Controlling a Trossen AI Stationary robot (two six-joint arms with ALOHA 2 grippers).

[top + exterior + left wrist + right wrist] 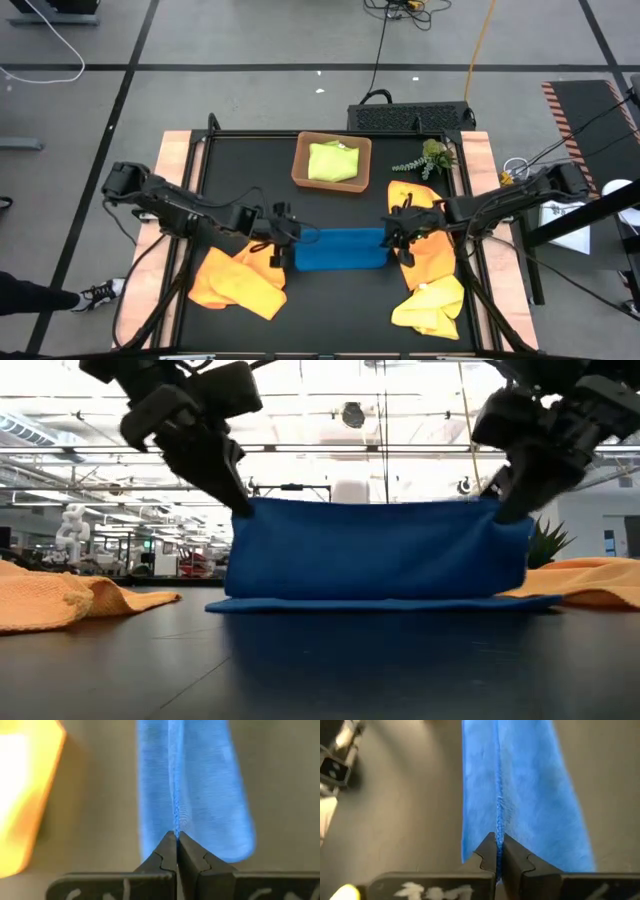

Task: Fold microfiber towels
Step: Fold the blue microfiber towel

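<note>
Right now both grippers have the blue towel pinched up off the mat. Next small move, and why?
Probably carry the raised edge across and lay it down to finish the fold. The left gripper and right gripper are each shut on an upper corner of the blue towel. It hangs as a taut sheet between them, with only its lower part lying on the table.

Two black jointed arms, black cables; dark notched jaws, white scrawled markings.

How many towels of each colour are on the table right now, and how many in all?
Blue towel: 1, held up at both ends
Orange towels: 2
Yellow towel: 1
Lime green towel: 1, in the tray
Total: 5
</note>
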